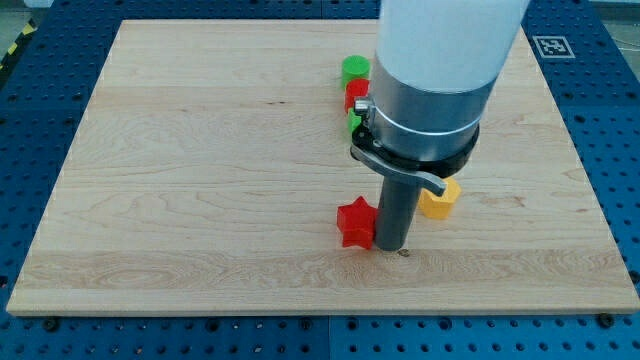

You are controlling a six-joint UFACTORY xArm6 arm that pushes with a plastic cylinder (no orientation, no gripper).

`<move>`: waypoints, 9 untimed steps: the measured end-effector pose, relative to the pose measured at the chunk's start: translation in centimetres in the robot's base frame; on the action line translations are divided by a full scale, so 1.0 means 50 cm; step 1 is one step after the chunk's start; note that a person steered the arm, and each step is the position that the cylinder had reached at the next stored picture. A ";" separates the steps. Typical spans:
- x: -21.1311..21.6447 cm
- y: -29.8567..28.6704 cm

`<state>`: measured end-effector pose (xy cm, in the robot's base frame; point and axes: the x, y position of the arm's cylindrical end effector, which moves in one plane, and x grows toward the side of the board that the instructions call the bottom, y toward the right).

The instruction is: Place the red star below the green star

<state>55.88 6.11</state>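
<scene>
The red star [355,223] lies on the wooden board [200,150], right of centre and toward the view's bottom. My tip [403,251] is just to the star's right and slightly below it, close to its right edge. A green round block [354,69] sits near the view's top, with a red block [357,95] just below it. A sliver of another green block [354,122] shows below that, mostly hidden by the arm; its shape cannot be made out. No green star is clearly visible.
A yellow block [440,199] lies to the right of the rod, partly hidden by the arm's collar. The white and grey arm body [440,70] covers the board's upper right middle. Blue perforated table surrounds the board.
</scene>
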 end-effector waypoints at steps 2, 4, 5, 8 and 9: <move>0.060 -0.039; 0.110 -0.122; 0.093 -0.142; 0.077 -0.084; 0.032 -0.082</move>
<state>57.47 2.02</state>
